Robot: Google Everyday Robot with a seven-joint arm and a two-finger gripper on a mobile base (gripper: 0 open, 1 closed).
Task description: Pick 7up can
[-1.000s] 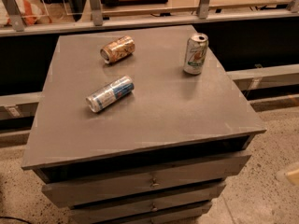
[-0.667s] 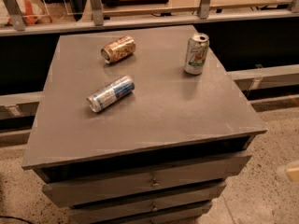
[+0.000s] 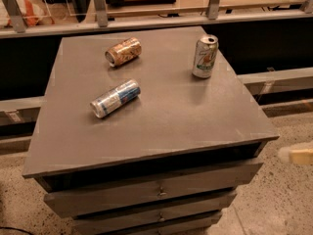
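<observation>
The 7up can [image 3: 205, 56] is pale silver-white with green and red markings. It stands upright near the far right edge of the grey cabinet top [image 3: 166, 116]. My gripper [image 3: 296, 154] shows only as a pale shape at the right edge of the view. It is beside the cabinet's front right corner, above the level of the top, and well short of the can. It holds nothing that I can see.
A brown-gold can [image 3: 123, 51] lies on its side at the far left of the top. A slimmer blue-and-silver can [image 3: 115, 98] lies on its side left of centre. Drawers [image 3: 156, 191] face the front. A metal rail [image 3: 146, 21] runs behind the cabinet.
The pale gripper shape at the right edge has come a little further into view. The three cans have not moved.
</observation>
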